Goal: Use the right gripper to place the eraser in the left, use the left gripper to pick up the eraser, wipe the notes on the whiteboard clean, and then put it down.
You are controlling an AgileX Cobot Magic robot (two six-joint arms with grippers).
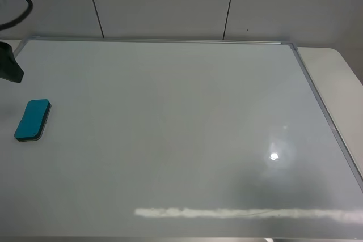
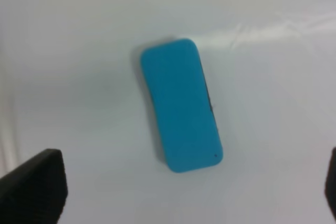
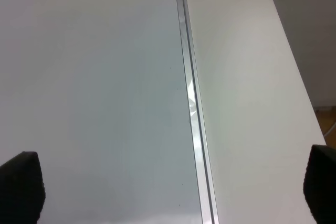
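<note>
A blue eraser (image 1: 33, 119) with a dark underside lies flat on the left part of the whiteboard (image 1: 170, 128). In the left wrist view the eraser (image 2: 180, 103) lies alone on the board, ahead of my left gripper (image 2: 184, 192), whose black fingertips (image 2: 37, 182) stand wide apart and empty. In the exterior view only a dark part of the left arm (image 1: 10, 63) shows at the left edge. My right gripper (image 3: 173, 187) is open and empty above the board's right frame (image 3: 191, 108); it does not show in the exterior view. I see no notes on the board.
The whiteboard's metal frame (image 1: 317, 100) runs along its right side, with a strip of bare white table (image 1: 340, 77) beyond it. A black cable (image 1: 17, 9) loops at the top left. A wall stands behind the board.
</note>
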